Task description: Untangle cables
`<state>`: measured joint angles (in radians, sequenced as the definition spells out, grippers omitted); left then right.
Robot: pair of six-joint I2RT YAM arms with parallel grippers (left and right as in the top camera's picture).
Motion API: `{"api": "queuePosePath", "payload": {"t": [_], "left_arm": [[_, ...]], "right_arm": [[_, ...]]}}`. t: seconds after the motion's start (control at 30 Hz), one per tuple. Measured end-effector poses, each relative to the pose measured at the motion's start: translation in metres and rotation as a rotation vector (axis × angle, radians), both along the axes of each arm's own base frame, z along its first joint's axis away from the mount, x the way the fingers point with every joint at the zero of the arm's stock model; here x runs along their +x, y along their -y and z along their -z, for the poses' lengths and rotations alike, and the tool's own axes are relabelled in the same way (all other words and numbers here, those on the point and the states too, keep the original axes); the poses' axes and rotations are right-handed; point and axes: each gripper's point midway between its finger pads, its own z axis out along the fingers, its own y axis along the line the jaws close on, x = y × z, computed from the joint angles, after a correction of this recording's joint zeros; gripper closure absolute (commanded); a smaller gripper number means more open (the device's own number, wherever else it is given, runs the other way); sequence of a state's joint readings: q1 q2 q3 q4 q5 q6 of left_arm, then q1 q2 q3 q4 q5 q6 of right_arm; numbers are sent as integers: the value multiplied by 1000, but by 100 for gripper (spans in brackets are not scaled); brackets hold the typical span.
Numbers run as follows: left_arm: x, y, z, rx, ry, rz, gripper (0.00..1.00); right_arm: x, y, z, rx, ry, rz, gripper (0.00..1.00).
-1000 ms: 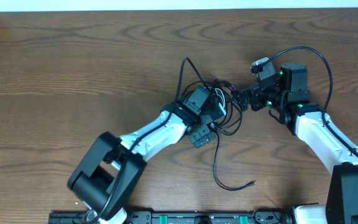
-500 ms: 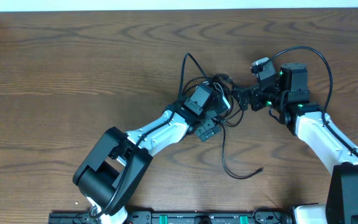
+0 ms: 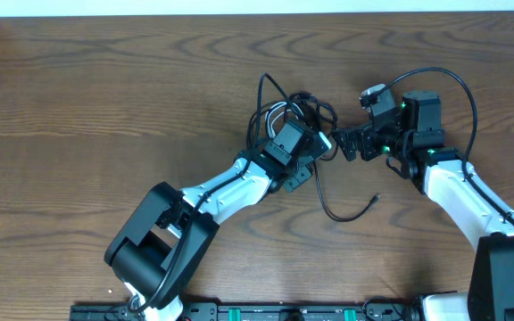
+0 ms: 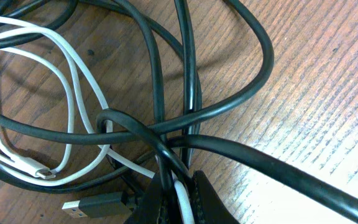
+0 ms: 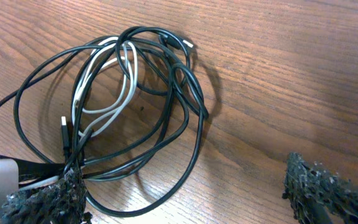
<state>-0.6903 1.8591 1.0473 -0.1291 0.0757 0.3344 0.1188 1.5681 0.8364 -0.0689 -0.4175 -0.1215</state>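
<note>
The table (image 3: 105,89) is dark brown wood with a bold, wavy grain and a low satin sheen; close up, its surface shows fine ridges. The black cables (image 4: 291,175) have smooth, rubbery-looking sheaths with a faint gloss. The white cable (image 4: 76,81) is smooth, slightly shiny plastic. The USB plug (image 4: 95,203) has a matt black plastic body and a bare metal tip. The left gripper (image 4: 180,186) has smooth, matt black fingers (image 4: 207,202). The right gripper (image 5: 182,180) has fingers (image 5: 319,190) that look rough and grainy. The arm shells (image 3: 458,192) are glossy white plastic.
</note>
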Motion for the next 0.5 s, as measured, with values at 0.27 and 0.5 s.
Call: {"api": "queuePosePath", "payload": {"t": [0.27,0.5], "left_arm": [[2,-2,-12,-32,-1,-46,92],[38,-30,-99,-216,114,-241,93]], "right_arm": [[-2,0,2,-2,-14,0,1],[-5,1,4,-3,-27,0,1]]}}
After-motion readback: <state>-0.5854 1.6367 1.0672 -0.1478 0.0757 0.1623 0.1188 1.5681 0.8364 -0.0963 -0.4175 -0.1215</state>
